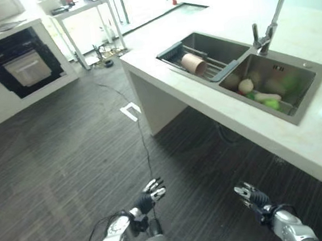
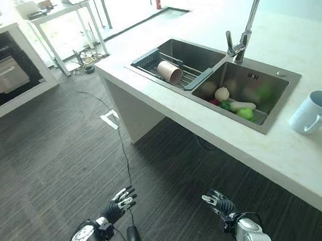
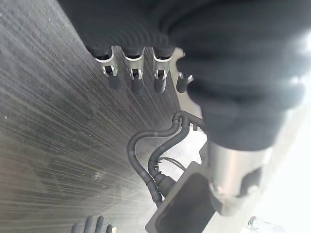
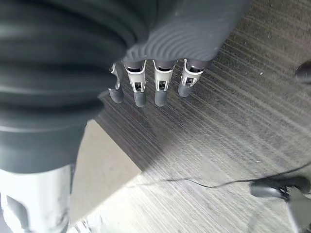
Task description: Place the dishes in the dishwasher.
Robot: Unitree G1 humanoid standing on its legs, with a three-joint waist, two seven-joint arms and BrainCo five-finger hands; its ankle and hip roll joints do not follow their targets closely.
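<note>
Steel double sink at two o'clock holds a tan cup (both hands hang relaxed, empty), so approaching comes first.

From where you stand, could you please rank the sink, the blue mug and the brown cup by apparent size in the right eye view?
1. Sink, by far the largest.
2. Blue mug.
3. Brown cup; it sits farther from the camera, so the order of the two cups is unsure.

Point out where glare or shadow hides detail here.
Left eye view: daylight washes out the far floor, and dark shade sits under the counter. Right eye view: the mug is evenly lit, with the same glare on the far floor.
</note>
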